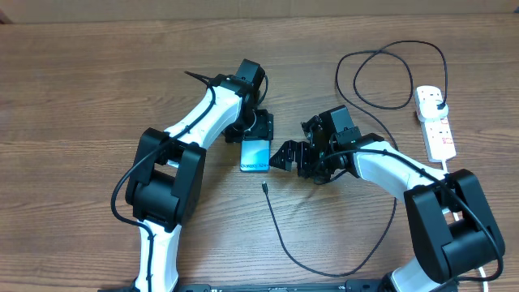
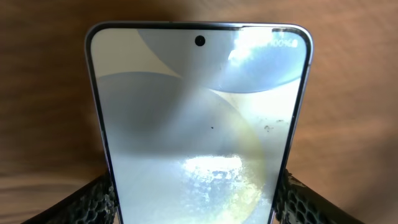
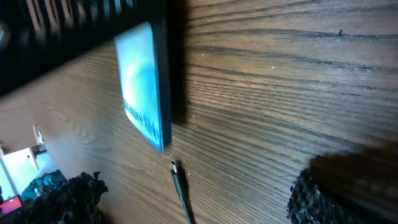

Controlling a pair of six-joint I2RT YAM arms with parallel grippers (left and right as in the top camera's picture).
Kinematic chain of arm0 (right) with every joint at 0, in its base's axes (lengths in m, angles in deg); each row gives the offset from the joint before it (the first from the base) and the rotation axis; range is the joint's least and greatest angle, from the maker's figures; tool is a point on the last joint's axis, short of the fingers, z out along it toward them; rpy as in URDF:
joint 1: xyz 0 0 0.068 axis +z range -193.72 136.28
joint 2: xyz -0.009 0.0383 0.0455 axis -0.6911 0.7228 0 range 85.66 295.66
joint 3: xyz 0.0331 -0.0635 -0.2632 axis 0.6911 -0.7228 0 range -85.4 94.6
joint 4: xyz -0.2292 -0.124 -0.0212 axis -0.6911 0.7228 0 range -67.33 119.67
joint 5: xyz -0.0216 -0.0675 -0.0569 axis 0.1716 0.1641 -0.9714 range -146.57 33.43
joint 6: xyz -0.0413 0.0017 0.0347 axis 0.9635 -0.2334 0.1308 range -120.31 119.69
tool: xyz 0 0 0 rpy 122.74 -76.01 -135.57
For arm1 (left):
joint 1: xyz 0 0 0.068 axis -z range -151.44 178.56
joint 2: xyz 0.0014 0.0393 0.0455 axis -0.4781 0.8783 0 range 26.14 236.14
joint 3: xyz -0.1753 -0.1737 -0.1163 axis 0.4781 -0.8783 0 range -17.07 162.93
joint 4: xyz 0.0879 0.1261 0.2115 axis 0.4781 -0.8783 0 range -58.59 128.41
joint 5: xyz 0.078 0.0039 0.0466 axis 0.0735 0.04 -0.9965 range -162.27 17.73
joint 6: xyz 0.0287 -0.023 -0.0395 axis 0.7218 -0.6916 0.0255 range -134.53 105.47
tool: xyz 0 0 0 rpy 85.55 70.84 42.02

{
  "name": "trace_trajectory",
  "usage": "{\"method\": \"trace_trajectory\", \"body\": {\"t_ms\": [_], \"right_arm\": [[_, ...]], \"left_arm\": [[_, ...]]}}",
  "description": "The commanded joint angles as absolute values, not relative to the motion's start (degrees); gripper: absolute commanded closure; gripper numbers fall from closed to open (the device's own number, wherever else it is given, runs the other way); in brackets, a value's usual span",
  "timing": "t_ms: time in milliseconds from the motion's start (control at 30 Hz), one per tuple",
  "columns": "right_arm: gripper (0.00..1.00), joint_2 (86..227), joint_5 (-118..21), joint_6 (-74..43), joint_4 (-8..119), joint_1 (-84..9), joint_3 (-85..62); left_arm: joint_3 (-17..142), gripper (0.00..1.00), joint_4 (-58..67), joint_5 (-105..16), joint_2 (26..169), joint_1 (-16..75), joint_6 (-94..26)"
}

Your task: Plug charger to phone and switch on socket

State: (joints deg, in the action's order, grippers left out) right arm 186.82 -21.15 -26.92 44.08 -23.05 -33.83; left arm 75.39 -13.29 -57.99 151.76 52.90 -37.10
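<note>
Phone (image 2: 199,124) clamped by its long sides in my left end effector (image 2: 196,202), screen lit.
Overhead it sits mid-frame on the wooden worktop (image 1: 81,81). My right end effector (image 3: 199,198) is just to its right, fingers apart. The charger (image 1: 280,235) tip lies loose just below the phone, not touching it. Its plug sits in the socket (image 1: 435,122) at the right edge.
</note>
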Motion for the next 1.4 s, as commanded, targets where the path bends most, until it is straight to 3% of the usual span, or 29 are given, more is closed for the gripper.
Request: {"method": "trace_trajectory", "body": {"t_ms": [0,333,433,567,800,933,1033,1167,1267,1367], "right_arm": [[0.00,187.5,-20.6,-27.4,43.2,-22.9,-34.1],[0.00,188.7,-22.1,-30.6,37.8,-22.8,-34.2],[0.08,189.5,-22.4,-30.9,37.2,-22.8,-34.2],[0.28,189.5,-22.4,-31.0,36.1,-22.8,-34.2],[0.45,189.5,-23.5,-31.0,34.2,-22.8,-34.2],[0.54,189.5,-23.5,-31.0,34.3,-22.8,-34.2],[0.66,189.5,-23.5,-31.0,34.3,-22.8,-34.2],[0.73,189.5,-23.5,-31.0,34.3,-22.8,-34.2],[0.80,189.5,-23.5,-30.9,34.6,-22.8,-34.2],[0.80,189.5,-23.5,-30.9,35.8,-22.8,-34.2]], "left_arm": [[70.8,0.25,-15.4,-41.2,159.6,53.7,-31.0],[70.8,0.24,-15.7,-30.5,159.6,53.7,-30.8],[70.8,0.24,-15.8,-30.4,159.6,53.8,-30.8],[70.8,0.24,-15.7,-30.4,159.6,53.8,-30.8],[70.8,0.22,-15.3,-30.5,159.6,53.8,-30.8],[70.8,0.16,-15.1,-30.5,159.6,53.8,-30.8],[70.8,0.08,-14.7,-30.8,159.6,53.8,-30.8],[70.8,0.00,-14.7,-31.2,159.6,53.8,-30.8],[70.8,0.00,-14.8,-32.7,159.6,53.8,-30.9],[70.8,0.00,-15.0,-35.3,159.6,53.8,-31.5]]}}
